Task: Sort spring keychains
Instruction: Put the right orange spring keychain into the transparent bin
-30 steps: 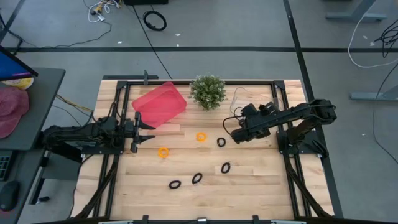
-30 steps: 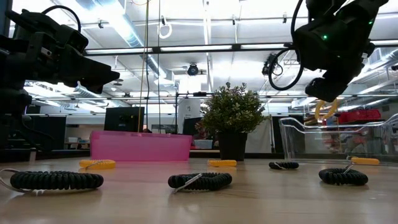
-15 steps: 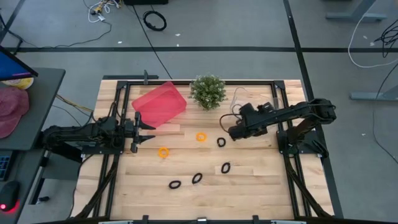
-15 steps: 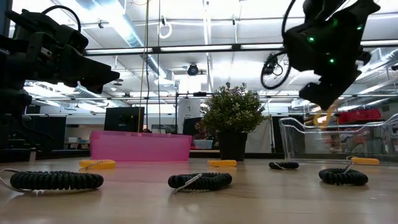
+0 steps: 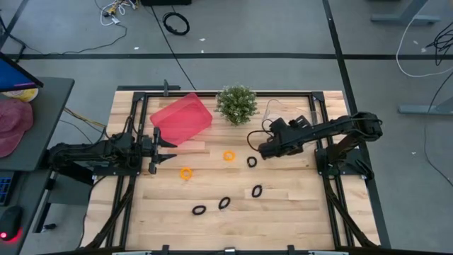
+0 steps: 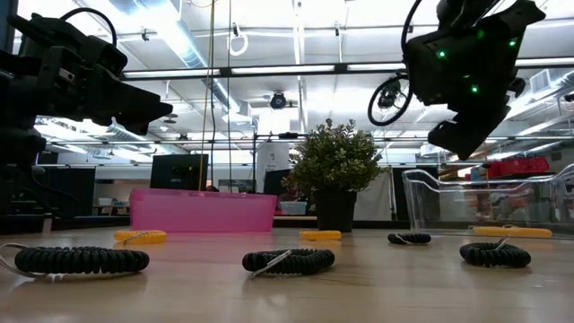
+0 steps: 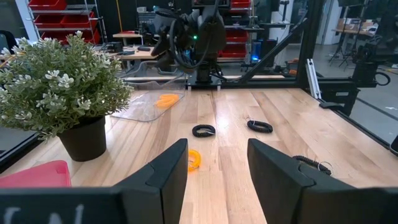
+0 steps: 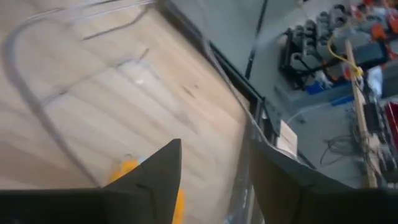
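orange coil (image 7: pixel 166 99) lies inside the clear tray (image 7: pixel 140 106) by the left wrist view, a thing the high view barely shows under the right arm. that same view shows the right claw (image 7: pixel 163 51) raised above the tray, its fingers apart and empty; the right wrist view looks down at the tray's floor with an orange coil just beyond the fingers (image 8: pixel 152 171). the left claw (image 5: pixel 167 149) hangs at the bench's left side beside the pink tray (image 5: pixel 181 118), fingers wide with nothing between.

from above, two orange keychains (image 5: pixel 228 156) and (image 5: pixel 185 173) lie mid-bench, and four black keychains sit apart from one another: (image 5: pixel 252 161), (image 5: pixel 257 190), (image 5: pixel 224 202), (image 5: pixel 199 210).

the bench (image 5: pixel 283 212) is pale wood planks with a black frame; the green plant (image 5: pixel 236 104) stands at its far edge between the two trays. the low view shows the room behind: ceiling lights, pipes, glass partitions. grey floor with cables surrounds the bench, and a dark desk with a red cap (image 5: pixel 14 124) stands at the left.
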Controlling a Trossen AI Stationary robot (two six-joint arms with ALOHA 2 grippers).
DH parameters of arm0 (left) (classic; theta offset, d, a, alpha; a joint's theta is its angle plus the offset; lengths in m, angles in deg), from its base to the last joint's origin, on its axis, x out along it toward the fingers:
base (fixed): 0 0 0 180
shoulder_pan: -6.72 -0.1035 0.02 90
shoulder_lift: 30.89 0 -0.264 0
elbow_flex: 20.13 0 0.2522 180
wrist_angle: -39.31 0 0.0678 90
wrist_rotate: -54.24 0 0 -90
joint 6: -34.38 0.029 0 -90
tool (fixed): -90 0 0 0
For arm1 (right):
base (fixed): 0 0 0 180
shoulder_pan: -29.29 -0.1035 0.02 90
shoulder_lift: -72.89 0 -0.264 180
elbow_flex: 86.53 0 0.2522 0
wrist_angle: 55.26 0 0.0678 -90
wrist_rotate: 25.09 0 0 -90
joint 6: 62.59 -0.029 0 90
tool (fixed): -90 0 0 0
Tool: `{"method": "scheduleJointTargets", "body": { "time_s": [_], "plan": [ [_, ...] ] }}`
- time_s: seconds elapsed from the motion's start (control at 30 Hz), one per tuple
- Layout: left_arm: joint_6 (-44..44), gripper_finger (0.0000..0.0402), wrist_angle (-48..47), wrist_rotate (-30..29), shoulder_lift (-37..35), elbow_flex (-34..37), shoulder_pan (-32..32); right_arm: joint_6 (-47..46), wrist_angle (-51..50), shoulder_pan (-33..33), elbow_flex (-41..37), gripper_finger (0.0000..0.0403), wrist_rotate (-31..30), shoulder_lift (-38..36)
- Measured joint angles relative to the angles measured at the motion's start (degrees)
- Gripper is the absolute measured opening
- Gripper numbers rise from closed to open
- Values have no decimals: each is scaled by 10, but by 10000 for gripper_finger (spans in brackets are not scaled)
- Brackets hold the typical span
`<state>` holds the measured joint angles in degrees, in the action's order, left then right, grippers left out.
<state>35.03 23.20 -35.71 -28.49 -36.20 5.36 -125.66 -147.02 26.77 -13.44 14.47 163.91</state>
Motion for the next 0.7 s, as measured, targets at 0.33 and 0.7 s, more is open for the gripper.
{"method": "scheduleJointTargets", "body": {
  "time_s": [0.33,0.7],
  "plan": [
    [0,172,0,0,0,0,0,126,111,-2,45,180,21,0],
    [0,172,0,0,0,0,0,478,512,-19,58,180,223,2]
  ]
}}
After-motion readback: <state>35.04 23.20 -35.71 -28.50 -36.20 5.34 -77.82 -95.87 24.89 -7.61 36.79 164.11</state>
